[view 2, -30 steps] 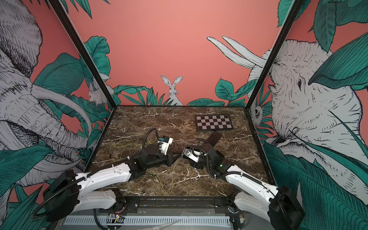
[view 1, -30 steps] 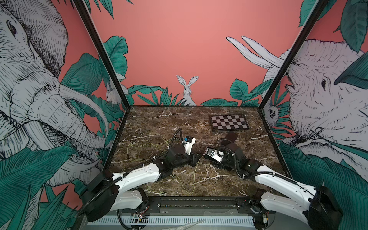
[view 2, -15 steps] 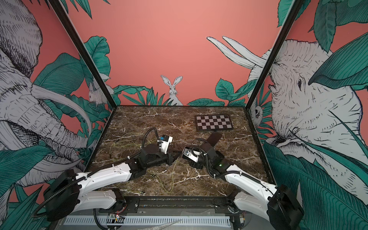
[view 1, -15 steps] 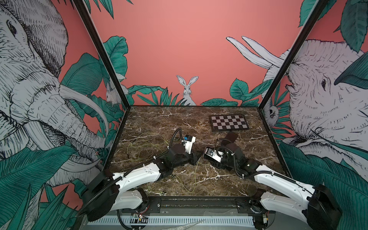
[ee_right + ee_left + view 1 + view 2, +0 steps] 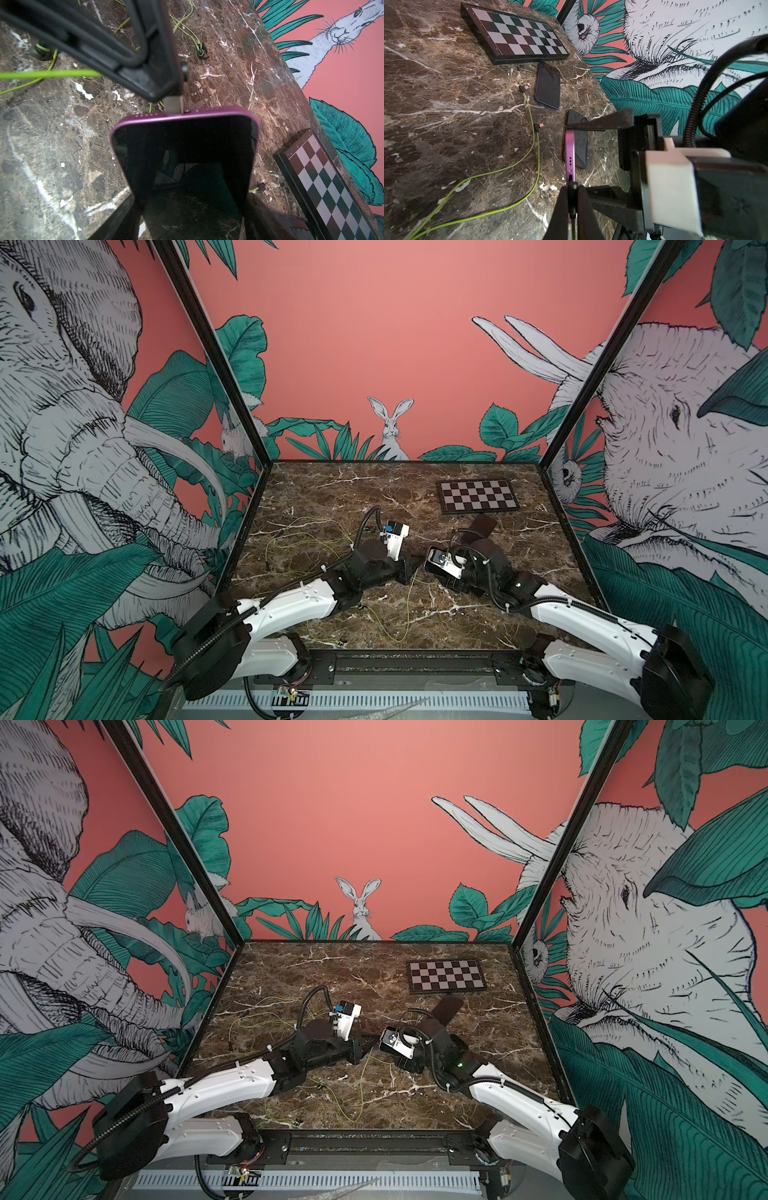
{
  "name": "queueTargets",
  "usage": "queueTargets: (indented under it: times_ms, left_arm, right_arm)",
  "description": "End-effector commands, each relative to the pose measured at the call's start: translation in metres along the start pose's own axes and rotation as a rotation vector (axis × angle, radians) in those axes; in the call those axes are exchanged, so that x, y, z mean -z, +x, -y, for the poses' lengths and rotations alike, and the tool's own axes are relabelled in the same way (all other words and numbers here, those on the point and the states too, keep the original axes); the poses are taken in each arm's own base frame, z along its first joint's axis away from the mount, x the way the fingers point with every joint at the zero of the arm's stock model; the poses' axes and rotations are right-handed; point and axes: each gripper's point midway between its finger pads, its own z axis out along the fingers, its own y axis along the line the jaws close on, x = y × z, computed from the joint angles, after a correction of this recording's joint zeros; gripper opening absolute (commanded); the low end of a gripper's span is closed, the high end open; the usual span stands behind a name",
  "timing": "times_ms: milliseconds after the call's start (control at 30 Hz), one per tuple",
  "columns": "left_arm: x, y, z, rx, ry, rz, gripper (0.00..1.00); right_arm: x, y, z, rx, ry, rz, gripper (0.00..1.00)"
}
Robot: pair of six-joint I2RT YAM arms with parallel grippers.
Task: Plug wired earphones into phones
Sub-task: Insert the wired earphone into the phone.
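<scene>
Plug (image 5: 173,105) meets purple phone (image 5: 187,158) port
Left jaws clench the plug, right jaws grasp the phone; a tilted push could jam or bend it

phone (image 5: 185,164): purple rim | cords (image 5: 538,155): yellow-green | board (image 5: 517,31): black-white checks

Checkerboard plate (image 5: 478,496) sat far back on the right of the table (image 5: 332,489), one phone (image 5: 548,85) lying just before it, a second phone (image 5: 578,141) nearer again, and two loose plugs (image 5: 524,87) right beside them on their left. The third phone (image 5: 185,158) was at centre, between the fingers of the right gripper (image 5: 189,199), its end meeting the plug (image 5: 173,105) in the left gripper (image 5: 572,197). Earphone cords (image 5: 539,158) sprawled over the table's left half and front.
</scene>
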Motion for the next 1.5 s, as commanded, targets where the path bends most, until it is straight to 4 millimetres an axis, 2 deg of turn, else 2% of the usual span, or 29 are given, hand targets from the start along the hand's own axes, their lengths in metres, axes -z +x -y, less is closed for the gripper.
queueTargets:
  times_ms: [0,333,733,900,1000,1167,1267,1400,1467]
  left_arm:
    - [-0.002,-0.007,0.006,-0.015,0.003,0.011,0.0]
    - [-0.006,-0.005,0.005,-0.013,0.006,0.0,0.0]
    - [-0.012,0.011,-0.003,-0.027,-0.014,-0.063,0.0]
    - [-0.02,0.015,0.002,-0.043,0.014,-0.09,0.0]
    - [-0.017,0.01,0.006,-0.061,0.022,-0.074,0.0]
    - [-0.005,-0.003,0.011,-0.098,0.006,-0.044,0.17]
    - [0.002,-0.007,0.011,-0.123,-0.013,-0.032,0.22]
    - [0.011,-0.008,0.011,-0.145,-0.028,-0.03,0.33]
    - [0.014,-0.009,0.009,-0.144,-0.04,-0.019,0.35]
  right_arm:
    - [0.009,-0.039,0.015,0.006,0.043,0.137,0.65]
    - [0.01,-0.041,0.012,0.004,0.027,0.15,0.64]
    - [0.014,-0.046,0.015,-0.008,0.04,0.176,0.62]
    - [0.017,-0.049,0.015,-0.003,0.036,0.187,0.62]
    - [0.017,-0.045,0.014,-0.002,0.036,0.167,0.62]
    - [0.013,-0.034,0.015,-0.005,0.047,0.117,0.61]
    - [0.009,-0.029,0.015,-0.007,0.046,0.093,0.61]
    - [0.005,-0.026,0.015,-0.011,0.041,0.066,0.61]
    - [0.005,-0.026,0.014,-0.01,0.036,0.064,0.61]
